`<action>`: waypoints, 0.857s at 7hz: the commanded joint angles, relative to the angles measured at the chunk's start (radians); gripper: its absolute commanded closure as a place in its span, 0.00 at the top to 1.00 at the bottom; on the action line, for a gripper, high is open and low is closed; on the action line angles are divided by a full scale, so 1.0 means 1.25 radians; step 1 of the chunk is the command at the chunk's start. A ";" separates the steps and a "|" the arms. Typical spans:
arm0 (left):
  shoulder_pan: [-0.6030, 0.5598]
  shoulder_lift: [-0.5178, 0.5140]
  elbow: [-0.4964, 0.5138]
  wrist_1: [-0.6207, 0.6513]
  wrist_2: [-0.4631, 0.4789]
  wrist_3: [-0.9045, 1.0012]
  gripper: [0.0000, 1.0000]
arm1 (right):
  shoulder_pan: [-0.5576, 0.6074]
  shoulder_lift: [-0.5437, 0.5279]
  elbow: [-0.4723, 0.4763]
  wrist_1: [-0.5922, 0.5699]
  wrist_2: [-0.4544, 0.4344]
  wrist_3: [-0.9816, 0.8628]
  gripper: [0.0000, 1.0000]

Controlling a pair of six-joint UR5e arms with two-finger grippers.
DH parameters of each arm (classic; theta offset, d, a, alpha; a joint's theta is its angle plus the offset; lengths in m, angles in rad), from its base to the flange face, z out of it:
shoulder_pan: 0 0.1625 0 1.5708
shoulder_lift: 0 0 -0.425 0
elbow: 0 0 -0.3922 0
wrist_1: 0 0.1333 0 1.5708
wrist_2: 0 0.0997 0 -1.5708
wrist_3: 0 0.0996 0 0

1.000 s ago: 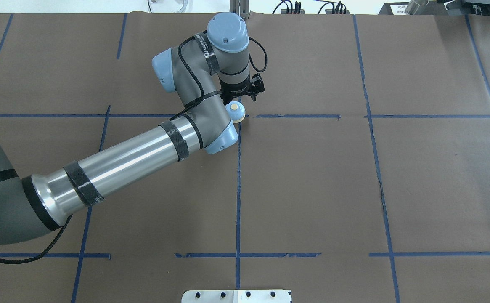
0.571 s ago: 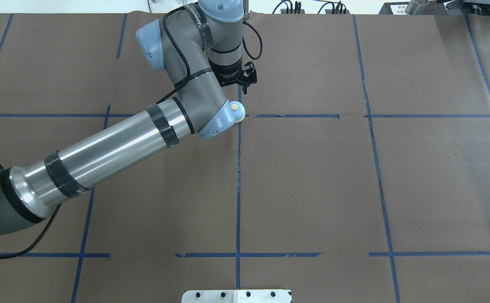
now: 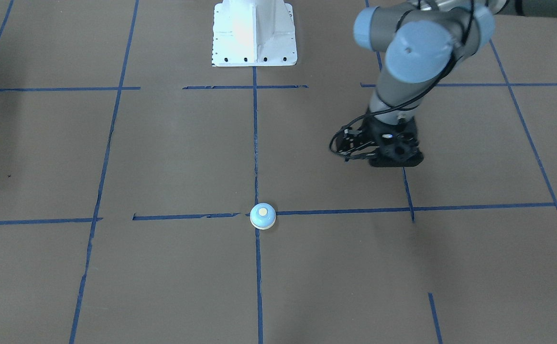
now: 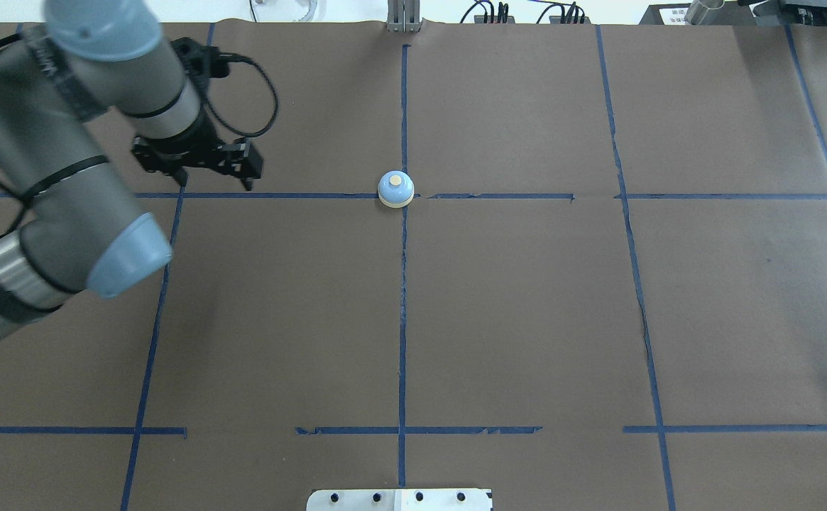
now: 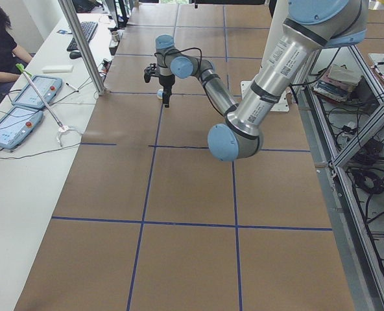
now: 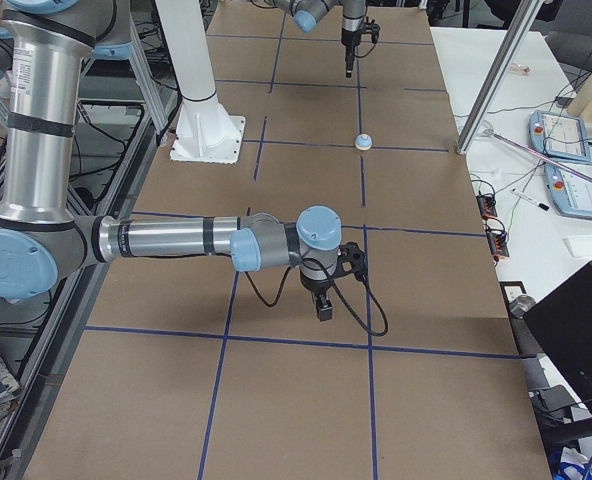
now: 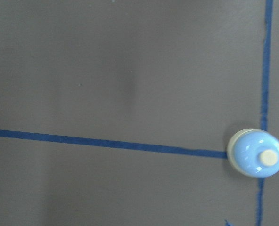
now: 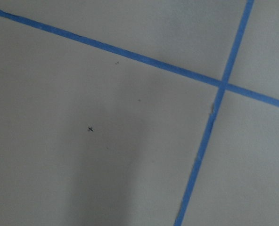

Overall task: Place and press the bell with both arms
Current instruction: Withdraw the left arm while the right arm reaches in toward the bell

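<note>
The light-blue bell (image 4: 395,189) with a cream button stands alone on the brown table where two blue tape lines cross. It also shows in the front view (image 3: 262,216) and at the right edge of the left wrist view (image 7: 256,153). My left gripper (image 4: 196,162) hangs above the table well to the bell's left, pointing down, apart from it. Its fingers are wide open. My right gripper (image 6: 322,305) shows only in the exterior right view, far from the bell, and it is open.
The white pedestal (image 3: 254,33) stands at the robot's side of the table. Blue tape lines (image 4: 402,319) form a grid on the brown paper. A side bench with tablets (image 5: 23,103), a seated person and a metal post (image 5: 82,45) lie past the table's far edge.
My left arm has swung away to the left from right over the bell. The bell stays at the tape crossing and is now fully uncovered.
</note>
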 commanded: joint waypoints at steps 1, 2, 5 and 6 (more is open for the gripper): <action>-0.122 0.281 -0.172 0.000 -0.043 0.222 1.00 | -0.112 0.083 -0.002 0.022 -0.035 0.142 1.00; -0.207 0.366 -0.175 -0.008 -0.066 0.315 1.00 | -0.168 0.118 -0.002 0.021 -0.035 0.233 1.00; -0.484 0.537 -0.118 -0.001 -0.116 0.684 1.00 | -0.325 0.290 -0.004 0.013 -0.068 0.467 1.00; -0.573 0.565 -0.080 -0.001 -0.117 0.791 1.00 | -0.379 0.348 -0.006 -0.013 -0.091 0.551 1.00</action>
